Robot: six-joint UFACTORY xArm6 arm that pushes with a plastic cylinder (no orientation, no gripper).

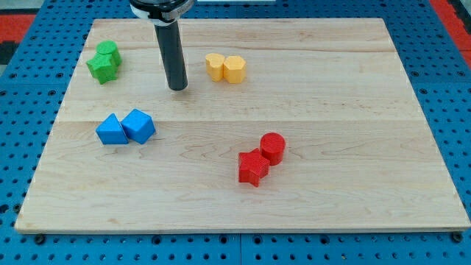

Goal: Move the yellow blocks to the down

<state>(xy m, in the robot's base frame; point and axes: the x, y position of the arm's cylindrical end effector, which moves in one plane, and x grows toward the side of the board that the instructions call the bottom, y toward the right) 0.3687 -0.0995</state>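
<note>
Progress is looking nil: both yellow blocks [225, 68] are sitting touching near the worktop [331, 110] top, just right of my tip [177, 88] (a bare rod, no fingers to open or close), which is hovering apart from them.

So the surface [309, 213] is a pale wooden board made of glued planks, grain running left to right, with square corners. It sits on a blue pegboard-style base [22, 243] full of evenly spaced holes, which shows on every side of the board. In the far right corner there's a bit of red perforated panel [452, 13]. Lighting is bright and even, soft shadows only.
</note>
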